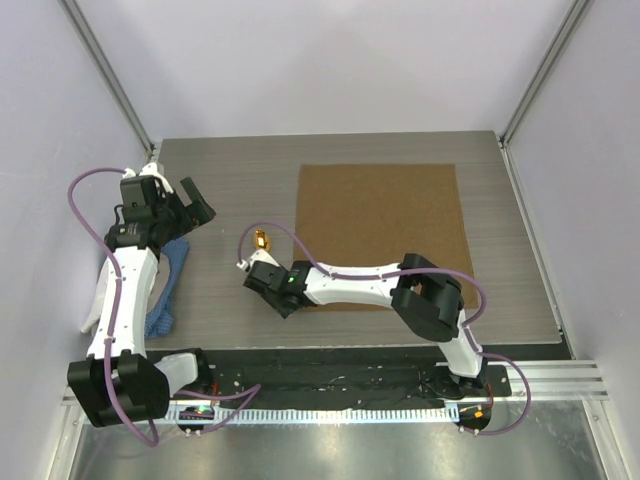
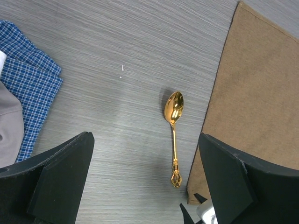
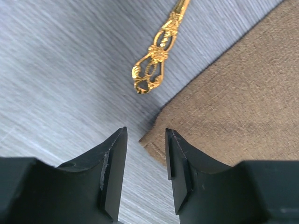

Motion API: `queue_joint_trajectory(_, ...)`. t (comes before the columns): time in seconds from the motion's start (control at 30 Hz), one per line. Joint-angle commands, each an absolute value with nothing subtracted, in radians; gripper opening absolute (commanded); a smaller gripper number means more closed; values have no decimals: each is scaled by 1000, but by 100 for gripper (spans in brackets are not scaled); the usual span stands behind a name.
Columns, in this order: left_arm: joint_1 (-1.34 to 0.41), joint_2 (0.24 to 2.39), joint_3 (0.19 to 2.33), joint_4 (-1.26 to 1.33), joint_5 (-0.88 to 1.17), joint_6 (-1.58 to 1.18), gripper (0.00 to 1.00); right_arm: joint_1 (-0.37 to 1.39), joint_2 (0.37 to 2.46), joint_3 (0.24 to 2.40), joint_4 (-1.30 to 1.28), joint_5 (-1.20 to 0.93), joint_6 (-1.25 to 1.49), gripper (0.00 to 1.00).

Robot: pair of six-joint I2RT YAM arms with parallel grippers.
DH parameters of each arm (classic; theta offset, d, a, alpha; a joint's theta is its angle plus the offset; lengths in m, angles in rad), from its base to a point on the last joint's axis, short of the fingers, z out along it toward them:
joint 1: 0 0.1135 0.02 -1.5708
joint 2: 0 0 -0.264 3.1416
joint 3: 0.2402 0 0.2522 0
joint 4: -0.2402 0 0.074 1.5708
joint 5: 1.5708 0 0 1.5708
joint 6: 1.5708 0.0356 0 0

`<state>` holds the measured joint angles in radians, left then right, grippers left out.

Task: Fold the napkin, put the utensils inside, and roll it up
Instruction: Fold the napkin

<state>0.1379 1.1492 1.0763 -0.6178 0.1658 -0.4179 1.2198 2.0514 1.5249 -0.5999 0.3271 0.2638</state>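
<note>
The tan-brown napkin (image 1: pixel 380 235) lies flat and unfolded on the table, and it also shows in the left wrist view (image 2: pixel 254 93) and the right wrist view (image 3: pixel 233 107). The gold spoon (image 1: pixel 261 240) lies on the bare table just left of the napkin's near-left corner, bowl pointing away (image 2: pixel 174 133); its ornate handle end shows in the right wrist view (image 3: pixel 152 70). My right gripper (image 1: pixel 250 270) hovers low at that napkin corner, jaws a little apart and empty (image 3: pixel 145 133). My left gripper (image 1: pixel 195 205) (image 2: pixel 145 140) is wide open and empty, high above the table, left of the spoon.
A blue checked cloth (image 1: pixel 170 270) lies at the table's left edge, also in the left wrist view (image 2: pixel 28 88), with a grey-beige cloth (image 1: pixel 100 300) beside it. White walls enclose the table on three sides. The right arm stretches across the table's near part.
</note>
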Motion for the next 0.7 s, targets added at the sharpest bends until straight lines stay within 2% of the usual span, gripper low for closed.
queue_joint_trajectory(0.0,141,1141,1077,-574,195,-428,100,1219,2059,1540,-607,370,259,44)
queue_joint_trajectory(0.5,140,1134,1077,-572,189,-428,100,1219,2100,1542,-646,370,296,35)
queue_joint_trajectory(0.67,141,1129,1075,-572,190,-428,100,1220,2108,1522,-660,345,337,26)
